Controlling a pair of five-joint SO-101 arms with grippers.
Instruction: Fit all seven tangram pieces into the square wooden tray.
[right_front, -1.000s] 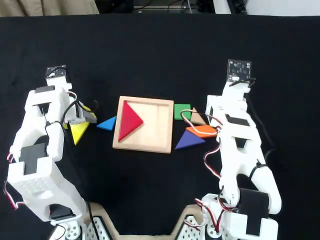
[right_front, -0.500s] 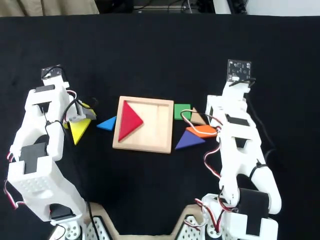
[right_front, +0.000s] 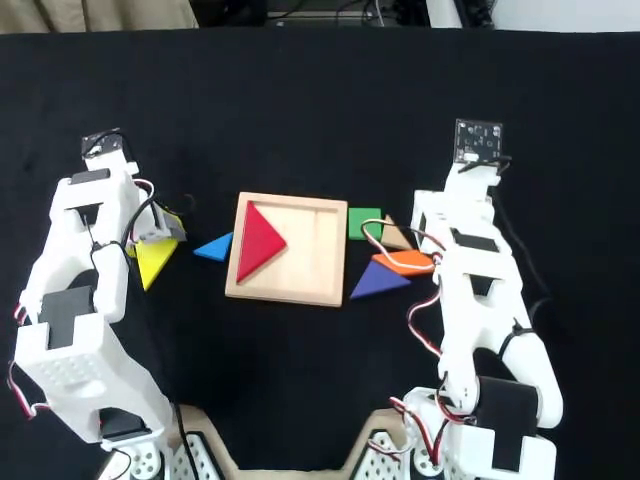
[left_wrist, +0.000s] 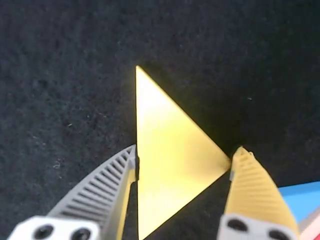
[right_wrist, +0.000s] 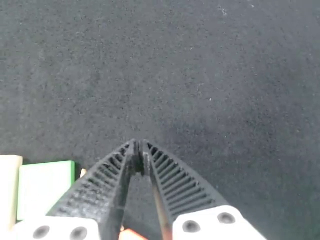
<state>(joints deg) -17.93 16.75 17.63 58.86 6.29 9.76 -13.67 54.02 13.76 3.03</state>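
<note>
As the count is standing: one of seven pieces, the red triangle (right_front: 262, 240), is lying inside the square wooden tray (right_front: 290, 295), against its left side as the high view is showing it. The other six are lying outside on the black bench (right_front: 320, 120).
Left claw: the left claw (left_wrist: 185, 152) is grasping the yellow triangle (left_wrist: 170, 165), one fingertip pressing on its long edge and the other on the opposite corner.
Yellow triangle: it is sitting well left of the tray in the high view and appears to be lying flat on the cloth, not yet lifted.
Right claw: the right claw (right_wrist: 138, 145) is clenched on nothing and hovering over bare cloth, near the green square (right_wrist: 45, 187).
Waiting at left: a light blue triangle (right_front: 213, 247) is lying between the yellow triangle and the tray, just beside the rim.
Waiting at right: the green square is sitting just beside the tray's right rim, with a tan triangle (right_front: 395, 236), an orange piece (right_front: 405, 262) and a dark blue triangle (right_front: 378, 282) crowding close beside it.
Progress: the job is looking early, with one piece seated, a second being gripped for the carry to the tray, and five waiting untouched.
Room left: most of the tray floor is showing bare wood.
</note>
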